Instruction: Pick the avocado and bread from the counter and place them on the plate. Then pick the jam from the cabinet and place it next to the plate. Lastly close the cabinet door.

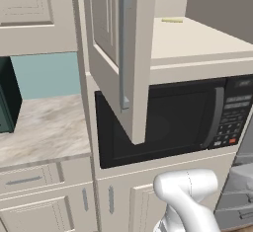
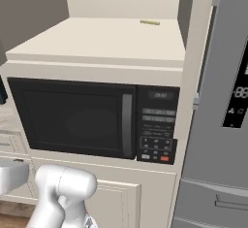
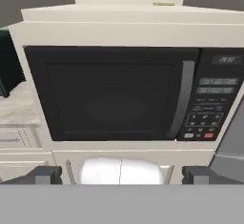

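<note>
Cabinet (image 1: 197, 38): cream wall unit, standing open; plain pale shelf inside. A small flat yellowish strip (image 1: 172, 20) lies toward the shelf's back, at about 12 o'clock above the microwave; in the right base view it sits at the shelf's far right. No jar can be made out on the shelf.

Cabinet door (image 1: 111, 33): tall cream panel, swung out toward the camera in the left base view, its lower corner overlapping the microwave's face. Long slim metal bar handle (image 1: 125, 48) runs upright along its edge.

Microwave (image 2: 92, 118): black, built in directly beneath the shelf. Door with vertical grey handle; keypad with display at 3 o'clock of the door, one red button at the pad's lower edge.

Desk (image 1: 39, 127): beige marbled worktop at 9 o'clock of the microwave, pale front edge, bare on the visible stretch. A dark green object (image 1: 7, 97) stands at its far left edge, too cropped to identify.

Lower doors and drawers (image 1: 44, 196): cream, small handles, under the desk and microwave.

Refrigerator (image 2: 227, 105): grey steel, at 3 o'clock of the microwave, dark control panel on its door.

Gripper (image 3: 121, 174): fingers (image 3: 45, 174) spread wide, nothing between them, facing the microwave front.

Robot arm (image 1: 190, 196): white, low before the lower doors.
</note>
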You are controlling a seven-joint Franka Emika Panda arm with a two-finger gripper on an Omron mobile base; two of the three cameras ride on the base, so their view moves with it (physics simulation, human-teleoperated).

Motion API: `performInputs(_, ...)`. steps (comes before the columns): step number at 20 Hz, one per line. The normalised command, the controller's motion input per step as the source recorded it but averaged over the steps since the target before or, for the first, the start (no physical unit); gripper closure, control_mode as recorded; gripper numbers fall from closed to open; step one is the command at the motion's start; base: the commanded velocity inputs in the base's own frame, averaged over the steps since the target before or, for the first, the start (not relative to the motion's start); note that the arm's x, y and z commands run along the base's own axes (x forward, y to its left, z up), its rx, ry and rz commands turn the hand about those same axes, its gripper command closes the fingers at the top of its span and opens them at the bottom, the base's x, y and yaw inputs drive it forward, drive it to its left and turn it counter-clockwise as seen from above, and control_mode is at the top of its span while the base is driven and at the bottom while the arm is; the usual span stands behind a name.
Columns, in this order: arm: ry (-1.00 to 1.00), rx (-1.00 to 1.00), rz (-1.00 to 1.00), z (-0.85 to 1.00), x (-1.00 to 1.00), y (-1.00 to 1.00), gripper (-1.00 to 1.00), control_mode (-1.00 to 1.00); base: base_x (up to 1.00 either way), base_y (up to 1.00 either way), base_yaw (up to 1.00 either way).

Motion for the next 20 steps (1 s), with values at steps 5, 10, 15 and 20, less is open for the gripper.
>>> performInputs(5,-0.08,-0.16,0.00,-0.02,-0.48,0.63,-1.00,-1.00,0.00,0.00,0.00)
performInputs(10,-0.14,-0.11,-0.04,0.00,-0.31,0.73,-1.00,-1.00,0.00,0.00,0.00)
performInputs(15,-0.13,-0.05,-0.06,0.00,-0.04,0.93,-1.00,-1.00,0.00,0.00,0.00)
performInputs(20,-0.04,-0.10,-0.08,0.00,0.00,1.00,-1.00,-1.00,0.00,0.00,0.00)
